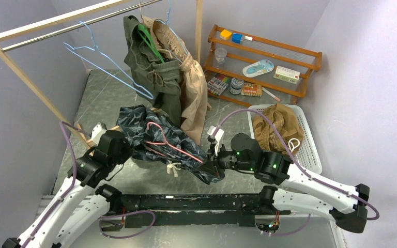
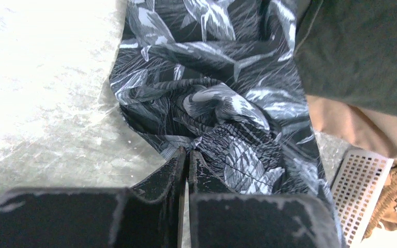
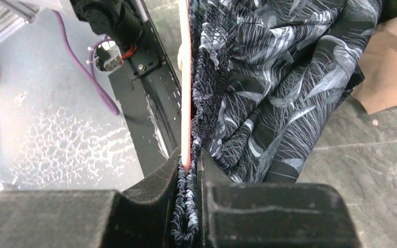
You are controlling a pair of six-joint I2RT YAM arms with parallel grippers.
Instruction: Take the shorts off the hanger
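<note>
Navy shorts [image 1: 171, 140] span left-right by the surface's [image 1: 108, 98] near edge; right claw [image 3: 190, 166] pinches their waistband [image 3: 186, 222]; left claw [image 2: 187, 156] closed, hold unclear.

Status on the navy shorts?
Left gripper jaws shut at edge of navy shorts. Right gripper jaws shut on waistband plus pink hanger. Shorts not yet off hanger.

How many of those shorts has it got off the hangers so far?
Done: tan shorts lie in the white basket. In hand: navy shorts, pink hanger not yet out, waistband pinched by the right gripper, left gripper shut at the cloth. Left: olive shorts and beige shorts hang on the rail.
</note>
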